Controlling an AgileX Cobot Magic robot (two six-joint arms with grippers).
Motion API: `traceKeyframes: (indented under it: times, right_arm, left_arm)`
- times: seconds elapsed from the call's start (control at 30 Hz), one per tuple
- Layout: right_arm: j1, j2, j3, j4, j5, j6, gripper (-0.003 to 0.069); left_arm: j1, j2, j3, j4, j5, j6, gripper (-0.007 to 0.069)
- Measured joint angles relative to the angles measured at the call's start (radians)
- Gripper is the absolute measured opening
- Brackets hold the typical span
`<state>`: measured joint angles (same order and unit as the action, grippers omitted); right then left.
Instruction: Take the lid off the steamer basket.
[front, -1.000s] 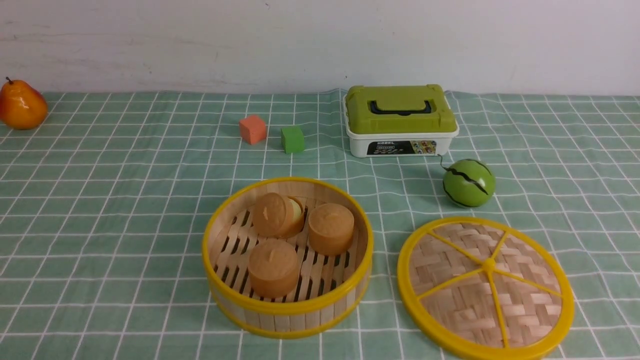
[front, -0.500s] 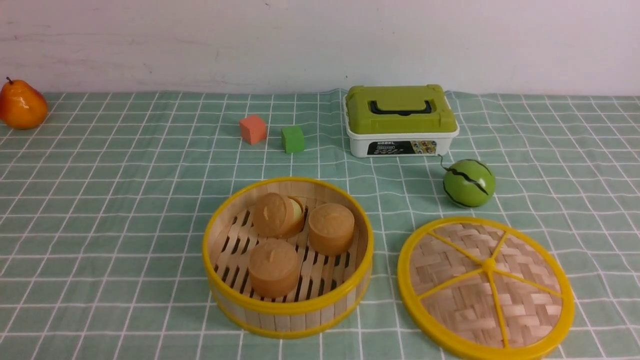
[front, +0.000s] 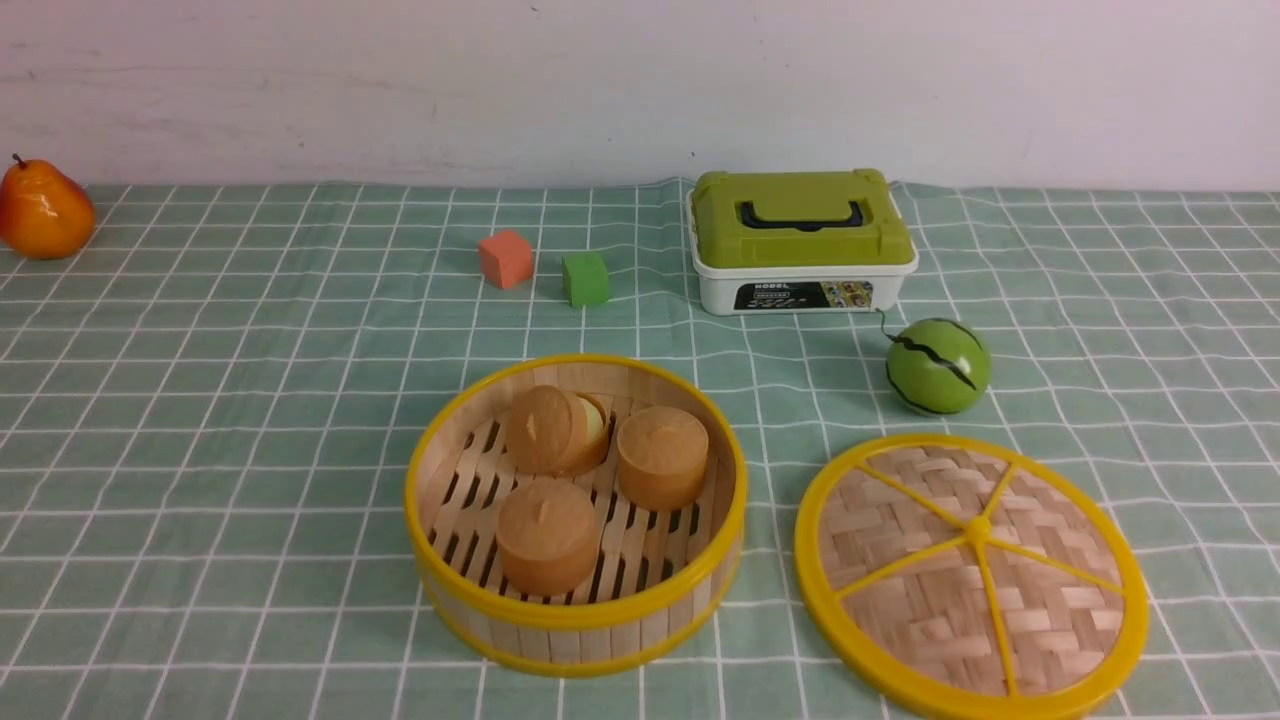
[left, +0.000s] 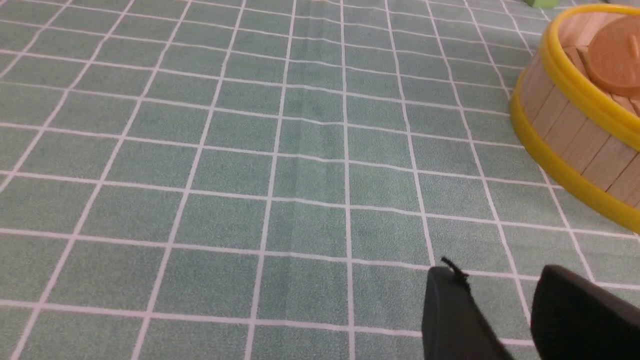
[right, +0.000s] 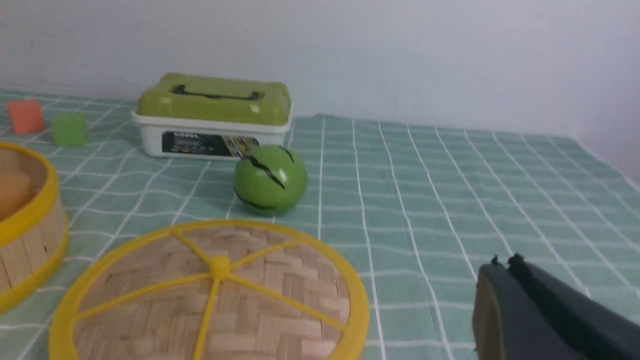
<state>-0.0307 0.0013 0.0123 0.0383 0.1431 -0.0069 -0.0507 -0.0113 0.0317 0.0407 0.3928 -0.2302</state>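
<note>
The steamer basket (front: 575, 612) stands uncovered on the checked cloth near the front middle, with three round brown cakes (front: 547, 532) on its slatted floor. The lid (front: 970, 575) lies flat on the cloth just to the basket's right, apart from it. Neither arm shows in the front view. In the left wrist view my left gripper (left: 495, 272) hovers over bare cloth, open and empty, with the basket (left: 570, 130) some way off. In the right wrist view my right gripper (right: 505, 261) is shut on nothing, beside the lid (right: 210, 295) and clear of it. The basket (right: 30, 235) shows at that view's edge.
A white box with an olive-green lid (front: 800, 240) stands at the back, a toy watermelon (front: 937, 365) between it and the lid. An orange cube (front: 505, 258) and a green cube (front: 585, 278) sit behind the basket. A pear (front: 42, 212) lies far left.
</note>
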Motion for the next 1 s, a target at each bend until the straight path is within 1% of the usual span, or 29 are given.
traceKeyframes:
  times: [0.13, 0.23, 0.33, 1.0]
  right_arm:
    - [-0.006, -0.012, 0.014, -0.038, 0.134, 0.1, -0.0025]
    - [-0.006, -0.012, 0.014, -0.038, 0.198, 0.125, -0.0025]
    - [-0.006, -0.012, 0.009, -0.038, 0.227, 0.134, -0.0025]
    - [-0.006, -0.012, 0.005, -0.038, 0.245, 0.145, -0.0018]
  left_arm:
    - [0.0, 0.0, 0.0, 0.0, 0.0, 0.0, 0.0239]
    - [0.0, 0.0, 0.0, 0.0, 0.0, 0.0, 0.0239]
    - [0.0, 0.0, 0.0, 0.0, 0.0, 0.0, 0.0239]
    - [0.0, 0.0, 0.0, 0.0, 0.0, 0.0, 0.0239]
